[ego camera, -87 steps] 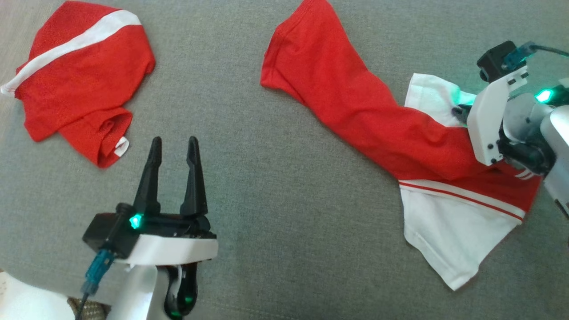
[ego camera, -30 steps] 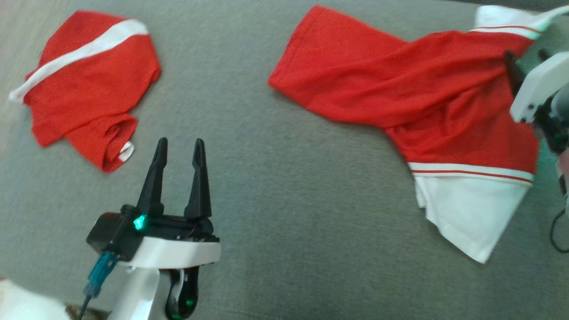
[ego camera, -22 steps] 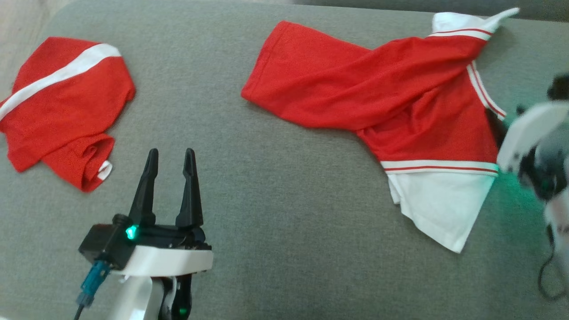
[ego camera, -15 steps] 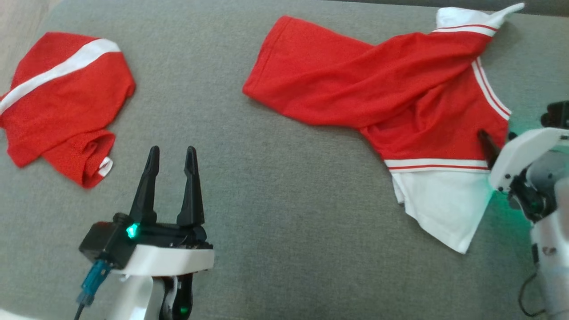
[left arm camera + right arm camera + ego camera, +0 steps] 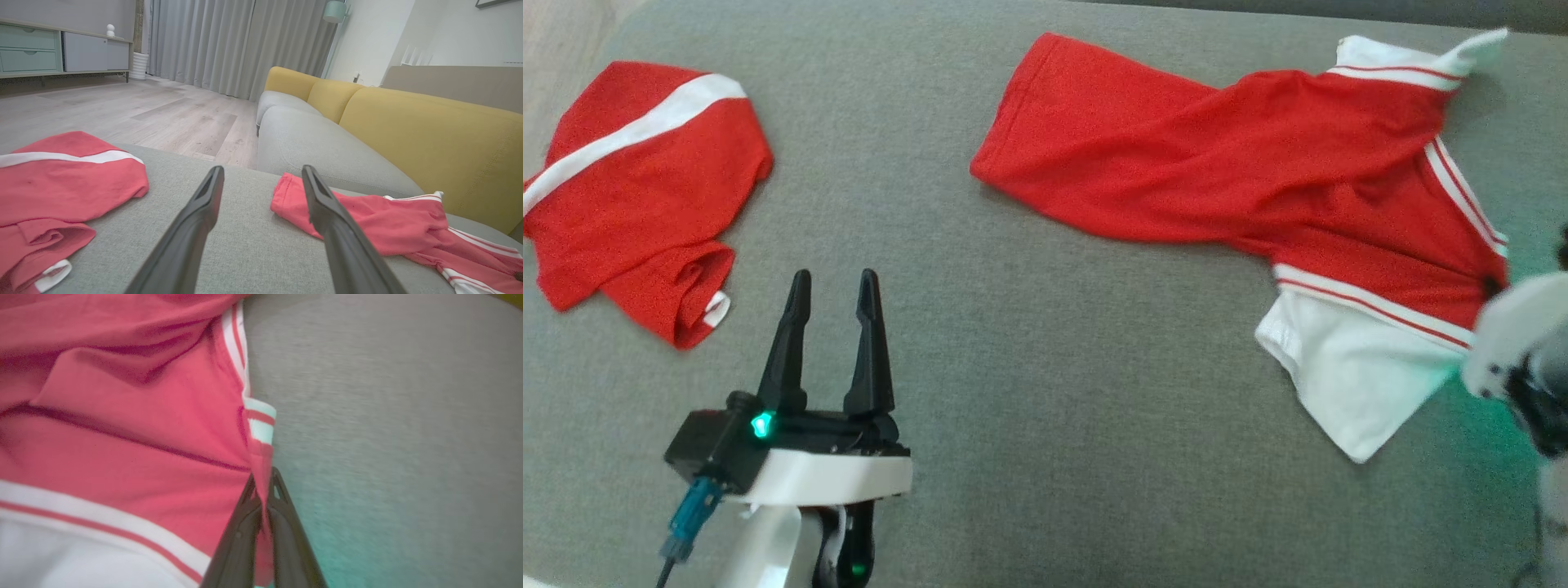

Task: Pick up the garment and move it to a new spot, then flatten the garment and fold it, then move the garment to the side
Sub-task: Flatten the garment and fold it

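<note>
One garment (image 5: 1258, 180) edge pinched by right gripper (image 5: 263, 477); gripper blurred overhead.

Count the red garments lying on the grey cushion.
2. The crumpled garment with a white stripe lies at the left; the spread garment, red and white, lies at the right, its edge pinched by the right gripper. None looks hidden.

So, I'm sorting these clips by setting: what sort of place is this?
Probably a home living room: a grey-and-yellow sofa, long grey curtains, and a sideboard on a wood floor.
</note>
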